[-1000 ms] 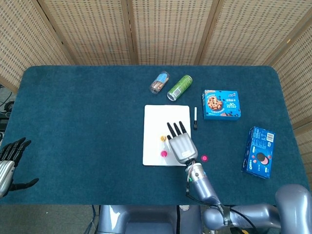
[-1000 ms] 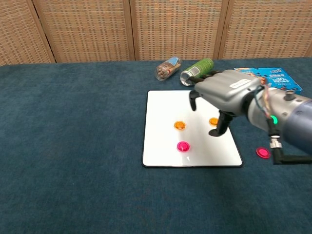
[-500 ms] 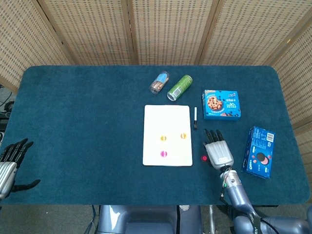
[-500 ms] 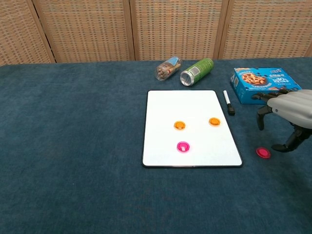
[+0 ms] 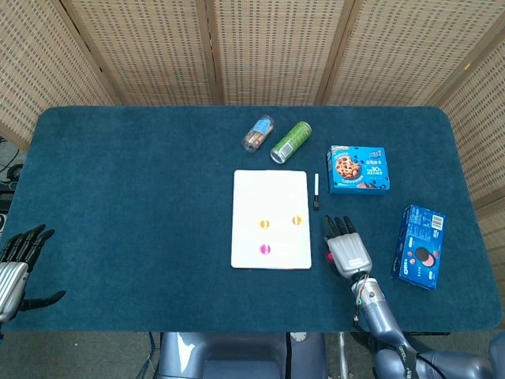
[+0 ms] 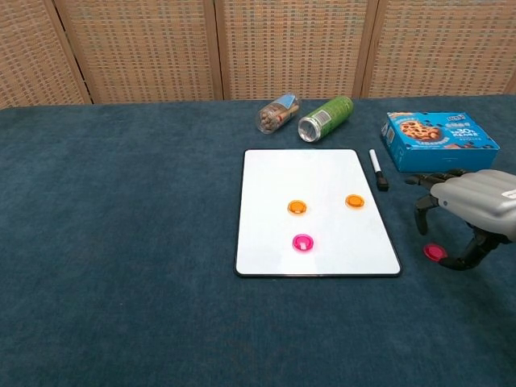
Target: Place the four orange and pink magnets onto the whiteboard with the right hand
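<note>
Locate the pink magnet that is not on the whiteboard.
In the chest view, the loose pink magnet lies on the cloth right of the whiteboard, beneath the right hand.

Bright, even light — sharp focus, soft faint shadows.

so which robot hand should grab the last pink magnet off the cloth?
Right. The right robot hand hovers over the round pink magnet beside the white rectangular whiteboard, fingers apart and empty. The left robot hand sits at the table's far left edge.
</note>
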Controlling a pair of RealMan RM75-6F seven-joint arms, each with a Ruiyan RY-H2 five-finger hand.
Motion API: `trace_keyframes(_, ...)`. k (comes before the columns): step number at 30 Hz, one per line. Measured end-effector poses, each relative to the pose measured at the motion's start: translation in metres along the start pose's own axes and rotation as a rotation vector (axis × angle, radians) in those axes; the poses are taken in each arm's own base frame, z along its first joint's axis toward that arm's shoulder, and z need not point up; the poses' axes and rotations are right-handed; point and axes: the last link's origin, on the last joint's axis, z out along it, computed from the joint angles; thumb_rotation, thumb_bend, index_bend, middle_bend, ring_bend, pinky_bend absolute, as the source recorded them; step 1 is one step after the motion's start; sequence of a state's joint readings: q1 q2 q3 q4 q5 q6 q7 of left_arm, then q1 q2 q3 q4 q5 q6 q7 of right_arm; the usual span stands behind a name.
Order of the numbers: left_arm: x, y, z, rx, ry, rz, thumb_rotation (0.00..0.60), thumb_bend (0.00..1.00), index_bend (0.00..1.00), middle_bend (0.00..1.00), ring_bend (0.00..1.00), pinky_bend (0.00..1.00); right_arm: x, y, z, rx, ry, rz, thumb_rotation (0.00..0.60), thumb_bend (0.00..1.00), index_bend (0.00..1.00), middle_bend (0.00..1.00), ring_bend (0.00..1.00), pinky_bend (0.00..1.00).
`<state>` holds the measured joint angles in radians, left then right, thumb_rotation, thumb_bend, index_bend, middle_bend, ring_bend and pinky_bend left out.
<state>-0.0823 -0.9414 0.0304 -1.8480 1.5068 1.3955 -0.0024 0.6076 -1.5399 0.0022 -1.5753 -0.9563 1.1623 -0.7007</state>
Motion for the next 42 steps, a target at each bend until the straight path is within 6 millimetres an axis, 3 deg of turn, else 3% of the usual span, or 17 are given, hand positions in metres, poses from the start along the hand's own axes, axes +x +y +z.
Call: trace_keyframes(42,-0.002,0.0,0.002,0.006,-0.005,0.007,0.6,0.0,0.0,0.0,0.0,0.0,-0.013,0.008,0.008,-0.023,-0.043,-0.016,0.6,0.31,0.42,0.0,0.0,0.0)
